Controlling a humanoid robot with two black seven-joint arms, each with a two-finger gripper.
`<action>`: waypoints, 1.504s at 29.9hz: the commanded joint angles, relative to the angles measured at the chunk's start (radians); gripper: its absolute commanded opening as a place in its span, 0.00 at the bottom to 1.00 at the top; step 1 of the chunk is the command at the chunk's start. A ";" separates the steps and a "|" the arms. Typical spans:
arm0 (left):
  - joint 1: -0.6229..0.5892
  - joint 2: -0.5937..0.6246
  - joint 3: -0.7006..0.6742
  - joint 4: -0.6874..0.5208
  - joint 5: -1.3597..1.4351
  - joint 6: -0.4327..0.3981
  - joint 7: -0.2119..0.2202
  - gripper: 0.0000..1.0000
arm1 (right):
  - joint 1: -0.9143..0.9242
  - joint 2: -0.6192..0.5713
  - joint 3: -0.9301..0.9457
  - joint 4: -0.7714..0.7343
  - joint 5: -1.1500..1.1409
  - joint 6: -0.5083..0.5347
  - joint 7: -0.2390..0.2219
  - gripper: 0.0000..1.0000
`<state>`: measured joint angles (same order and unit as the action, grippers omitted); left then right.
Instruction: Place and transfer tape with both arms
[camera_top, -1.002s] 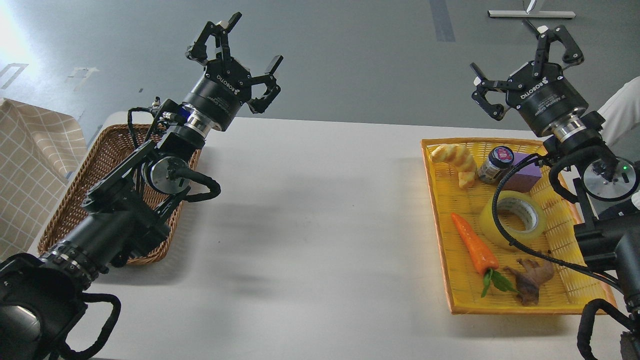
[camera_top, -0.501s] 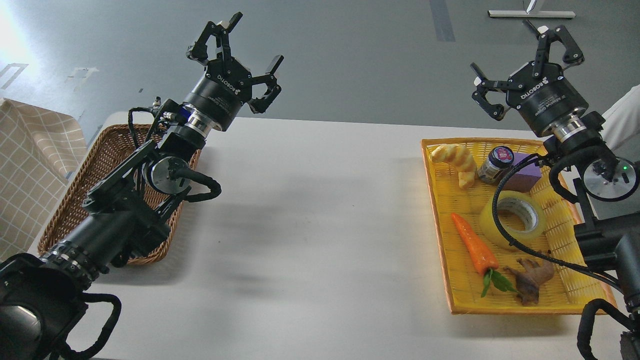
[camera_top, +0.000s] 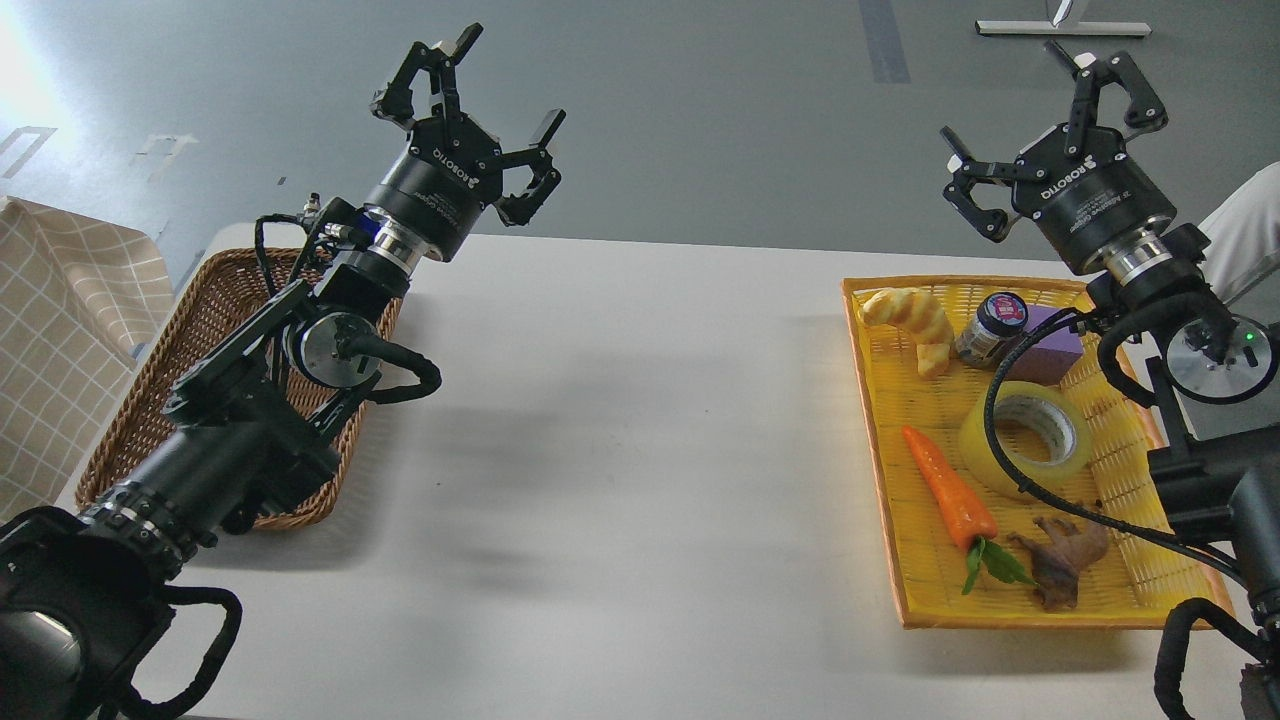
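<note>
The tape (camera_top: 1030, 437), a translucent yellow roll with a grey-white core, lies flat in the yellow tray (camera_top: 890, 500) on the right side of the table, partly crossed by a black cable. My right gripper (camera_top: 1035, 120) is open and empty, raised above the tray's far edge, well above the tape. My left gripper (camera_top: 475, 105) is open and empty, raised above the table's far left, beyond the brown wicker basket (camera_top: 205, 320).
In the yellow tray also lie a bread piece (camera_top: 910, 320), a small jar (camera_top: 990, 325), a purple block (camera_top: 1050, 345), a carrot (camera_top: 950, 495) and a brown ginger root. The white table (camera_top: 620, 450) lies between basket and tray. A checked cloth (camera_top: 50, 330) is at far left.
</note>
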<state>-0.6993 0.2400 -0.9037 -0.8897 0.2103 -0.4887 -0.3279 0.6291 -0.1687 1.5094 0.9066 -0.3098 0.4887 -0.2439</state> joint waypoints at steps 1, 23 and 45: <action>-0.003 -0.004 0.000 0.000 0.000 0.000 0.000 0.98 | 0.000 0.000 0.000 0.000 0.000 0.000 0.000 1.00; -0.002 -0.005 0.002 0.000 0.000 0.000 0.001 0.98 | -0.006 0.000 -0.006 0.005 0.000 0.000 0.000 1.00; -0.002 -0.004 0.002 0.000 0.000 0.000 0.001 0.98 | 0.073 -0.193 -0.282 0.018 -0.293 0.000 -0.005 1.00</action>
<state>-0.7037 0.2363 -0.9025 -0.8898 0.2111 -0.4887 -0.3267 0.6668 -0.3108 1.2973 0.9257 -0.5178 0.4887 -0.2494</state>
